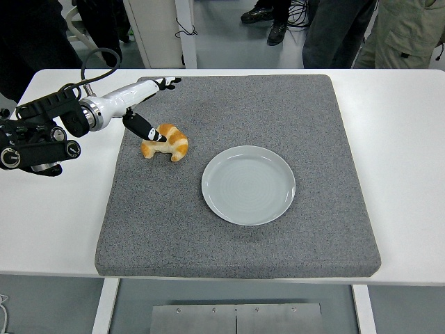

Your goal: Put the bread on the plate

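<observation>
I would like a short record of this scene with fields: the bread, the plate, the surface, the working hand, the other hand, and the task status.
bread: golden-brown croissant lying on the mat, left of the plate
plate: round pale grey-blue plate, nothing on it, near the mat's middle
surface: grey felt-like mat on a white table
working hand: left hand, white with black fingertips, fingers spread, thumb tip at the croissant's upper left; no grasp visible
other hand: not in view
task status: croissant not yet on the plate
</observation>
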{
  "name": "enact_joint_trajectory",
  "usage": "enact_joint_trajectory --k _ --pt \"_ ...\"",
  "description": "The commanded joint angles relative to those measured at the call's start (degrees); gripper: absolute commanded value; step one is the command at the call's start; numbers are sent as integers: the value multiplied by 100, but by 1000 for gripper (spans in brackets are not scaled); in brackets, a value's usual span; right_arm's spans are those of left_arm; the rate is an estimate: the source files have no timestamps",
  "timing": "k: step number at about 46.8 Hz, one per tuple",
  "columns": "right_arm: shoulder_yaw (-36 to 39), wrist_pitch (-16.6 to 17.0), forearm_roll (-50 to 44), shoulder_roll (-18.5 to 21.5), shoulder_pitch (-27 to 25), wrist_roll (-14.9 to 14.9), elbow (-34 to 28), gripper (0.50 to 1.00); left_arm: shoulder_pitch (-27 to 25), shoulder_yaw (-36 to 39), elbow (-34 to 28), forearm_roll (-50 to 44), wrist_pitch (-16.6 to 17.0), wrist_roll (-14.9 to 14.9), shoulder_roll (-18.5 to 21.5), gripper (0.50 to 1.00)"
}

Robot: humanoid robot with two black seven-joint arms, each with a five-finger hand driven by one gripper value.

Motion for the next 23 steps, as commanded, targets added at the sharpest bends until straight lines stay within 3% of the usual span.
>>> enact_joint_trajectory --k 1,10,23 --pt "0 3 5 0 0 0 0 1000 52 15 1 189 22 -17 26 958" --pt "0 3 -3 0 0 0 0 1000 430 -29 45 233 408 -35 -79 958" --pt "0 3 -3 0 0 0 -9 1000 755 -46 116 233 690 -79 -202 958"
